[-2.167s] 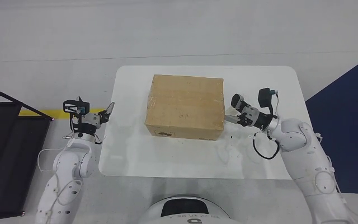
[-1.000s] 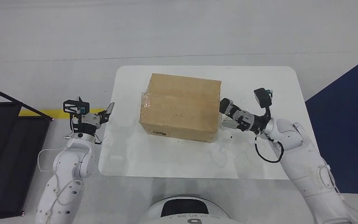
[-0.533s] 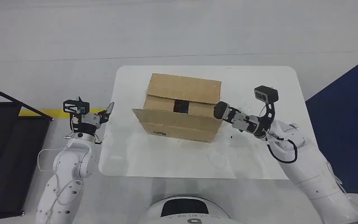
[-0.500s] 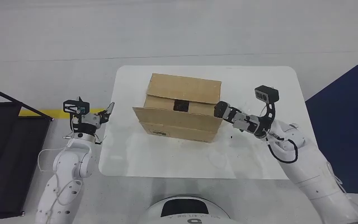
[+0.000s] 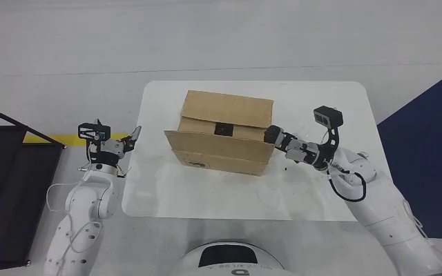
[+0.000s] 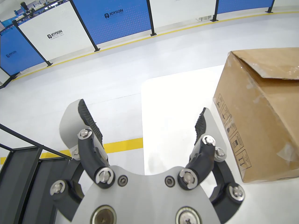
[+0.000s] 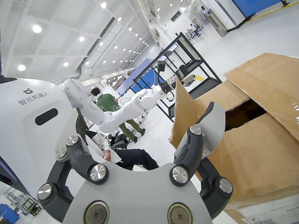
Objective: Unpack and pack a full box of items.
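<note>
A brown cardboard box [image 5: 224,134] stands in the middle of the white table [image 5: 324,103]. Its top flaps are partly apart, with a dark gap [image 5: 223,127] between them. My right gripper [image 5: 272,134] is open at the box's right end, at the level of the top flaps. In the right wrist view one of its fingers [image 7: 211,110] lies against the box [image 7: 252,145], beside a raised flap [image 7: 183,108] and the gap. My left gripper [image 5: 131,136] is open and holds nothing. It hangs at the table's left edge, well apart from the box [image 6: 261,108].
A black rack [image 5: 17,172] stands on the floor left of the table, by a yellow floor line [image 5: 41,138]. A blue panel [image 5: 414,117] is at the right. Bare table lies in front of the box and to both sides.
My right gripper has pushed the box leftward and turned it slightly, then moved up to its top edge. The top flaps have come apart, showing a dark gap. The left arm has kept still.
</note>
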`<state>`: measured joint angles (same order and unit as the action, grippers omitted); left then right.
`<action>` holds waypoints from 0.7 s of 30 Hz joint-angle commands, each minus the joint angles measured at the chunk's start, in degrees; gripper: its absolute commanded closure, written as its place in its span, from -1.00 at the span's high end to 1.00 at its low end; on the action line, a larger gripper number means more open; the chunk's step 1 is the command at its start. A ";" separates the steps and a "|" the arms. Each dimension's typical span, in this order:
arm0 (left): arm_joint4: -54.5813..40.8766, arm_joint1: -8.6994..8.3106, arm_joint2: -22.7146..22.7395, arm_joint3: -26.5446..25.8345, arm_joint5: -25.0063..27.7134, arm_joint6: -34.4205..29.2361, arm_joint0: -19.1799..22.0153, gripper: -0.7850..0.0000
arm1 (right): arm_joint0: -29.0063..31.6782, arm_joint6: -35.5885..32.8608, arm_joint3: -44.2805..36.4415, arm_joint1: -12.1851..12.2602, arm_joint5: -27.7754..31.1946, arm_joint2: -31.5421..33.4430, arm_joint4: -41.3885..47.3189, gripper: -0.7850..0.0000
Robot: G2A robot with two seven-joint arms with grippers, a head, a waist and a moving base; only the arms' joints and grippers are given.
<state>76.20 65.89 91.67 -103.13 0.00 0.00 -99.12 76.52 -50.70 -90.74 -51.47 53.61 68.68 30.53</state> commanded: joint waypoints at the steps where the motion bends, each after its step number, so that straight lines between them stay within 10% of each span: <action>1: 0.00 0.00 0.00 0.00 0.00 0.00 0.00 1.00 | 0.00 -0.02 -0.01 0.00 -0.02 -0.01 0.09 1.00; 13: 0.00 0.00 0.00 0.00 0.00 0.00 0.00 1.00 | 0.00 -0.02 -0.01 0.00 -0.02 -0.01 0.09 1.00; 21: -2.22 0.02 2.16 2.10 1.21 2.19 -0.27 1.00 | 0.48 18.04 -2.33 -1.05 -4.78 4.23 -15.87 1.00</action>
<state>74.46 65.93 93.22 -101.59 0.71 1.65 -99.32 76.46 -35.47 -91.89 -52.39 49.68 72.58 17.22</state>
